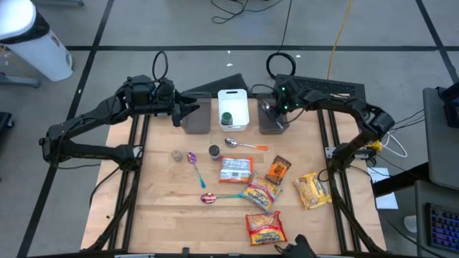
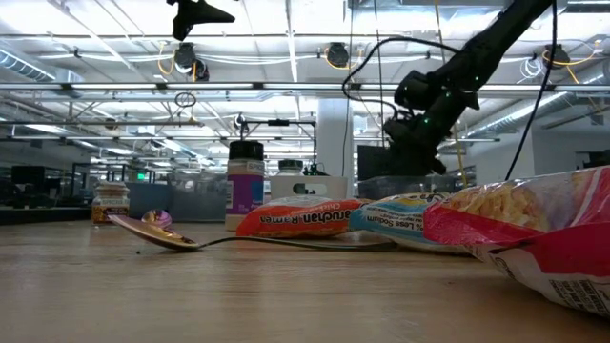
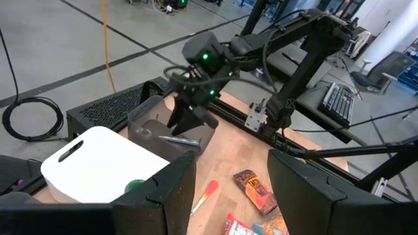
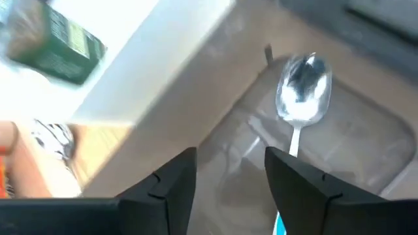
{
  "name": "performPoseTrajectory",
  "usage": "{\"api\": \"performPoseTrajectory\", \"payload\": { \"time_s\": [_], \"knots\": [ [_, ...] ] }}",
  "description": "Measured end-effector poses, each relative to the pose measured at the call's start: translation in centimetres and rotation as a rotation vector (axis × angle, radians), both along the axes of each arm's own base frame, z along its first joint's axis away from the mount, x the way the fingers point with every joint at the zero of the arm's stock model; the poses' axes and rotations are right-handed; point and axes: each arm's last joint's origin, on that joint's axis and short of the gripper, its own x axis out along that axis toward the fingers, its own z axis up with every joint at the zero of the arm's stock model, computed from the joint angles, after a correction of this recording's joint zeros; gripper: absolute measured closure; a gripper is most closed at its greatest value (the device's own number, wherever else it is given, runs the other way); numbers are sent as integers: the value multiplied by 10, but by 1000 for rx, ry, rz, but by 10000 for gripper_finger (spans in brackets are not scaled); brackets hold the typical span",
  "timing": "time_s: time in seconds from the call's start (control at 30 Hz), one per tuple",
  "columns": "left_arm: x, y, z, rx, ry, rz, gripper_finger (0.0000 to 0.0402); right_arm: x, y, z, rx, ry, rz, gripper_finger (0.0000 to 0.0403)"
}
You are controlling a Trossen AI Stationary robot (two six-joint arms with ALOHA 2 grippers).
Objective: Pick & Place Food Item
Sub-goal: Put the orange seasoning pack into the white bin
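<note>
Overhead, the high view stares straight down on the whole pale wooden table (image 1: 165, 208). The low view sits at tabletop level, close behind a red crinkly noodle packet (image 2: 534, 243), facing the room. The left wrist view looks across at the clear plastic bin (image 3: 171, 134) on the far side. The right wrist view hangs tight over that same bin, sharing its silver metal spoon (image 4: 302, 91).

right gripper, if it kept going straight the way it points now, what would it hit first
Most likely the silver spoon lying in the clear bin. The right gripper hangs just above that bin with its fingers apart, aimed down into it. Depth is unclear, so it might meet the bin floor beside the spoon.
</note>
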Motion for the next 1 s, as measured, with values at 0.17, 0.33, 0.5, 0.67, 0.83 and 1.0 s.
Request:
{"api": "performPoseTrajectory", "payload": {
  "time_s": [0.17,0.33,0.5,0.67,0.83,1.0],
  "knots": [
    [0,0,1,4,-9,0,201,1,-1,19,-76,-100,-23,231],
    [0,0,0,-17,-5,-3,201,3,-3,35,-37,-250,-146,235],
    [0,-2,-1,-40,-2,-76,201,8,-2,55,6,-451,-130,230],
    [-16,-9,8,-28,-39,-125,201,16,13,93,-88,-695,0,232],
    [-43,-17,17,27,-72,-95,201,14,50,139,-353,-839,34,242],
    [-76,-26,25,76,-110,-38,201,2,92,167,-557,-818,24,253]
  ]
}}
